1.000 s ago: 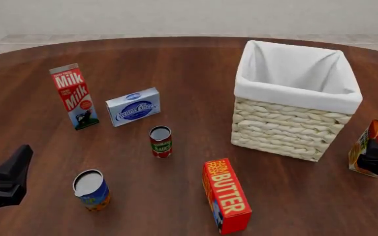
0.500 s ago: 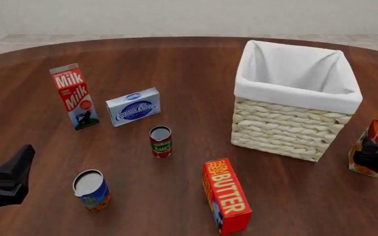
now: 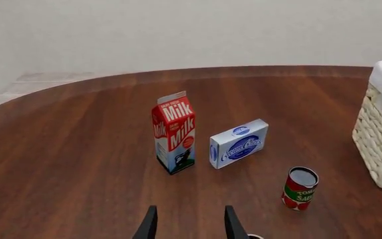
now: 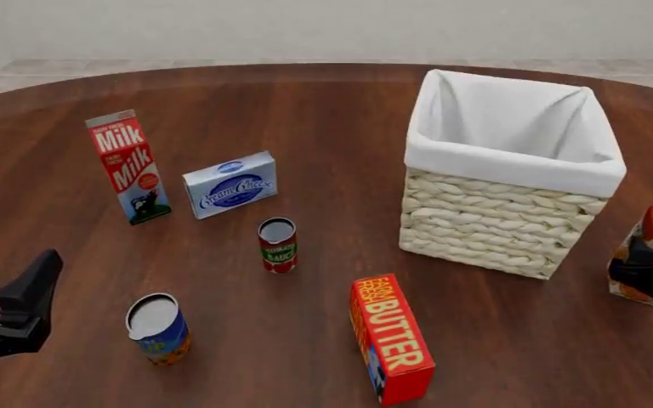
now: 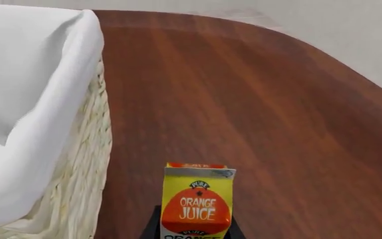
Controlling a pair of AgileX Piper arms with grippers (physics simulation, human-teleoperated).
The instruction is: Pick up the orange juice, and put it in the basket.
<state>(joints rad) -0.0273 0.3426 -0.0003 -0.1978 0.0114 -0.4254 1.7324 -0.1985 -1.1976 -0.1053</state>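
Right wrist view showed orange juice [image 5: 198,201] upright between right gripper [image 5: 192,224] fingers beside basket [image 5: 78,149], grip unclear; front view cropped both. Left gripper [image 3: 189,223] open, empty.

woven wicker basket [image 4: 485,223], polished wood table [image 4: 303,110]

A red-and-white milk carton [image 4: 128,167] stands upright at far left on the round wooden table [image 4: 303,110]. Just right of it lies a blue-and-white cream cheese box [image 4: 230,184]. Nearer stands a tomato sauce can [image 4: 278,245]. Near left is a blue-labelled can [image 4: 157,328]; near centre, a red "BUTTER" box [image 4: 391,337].
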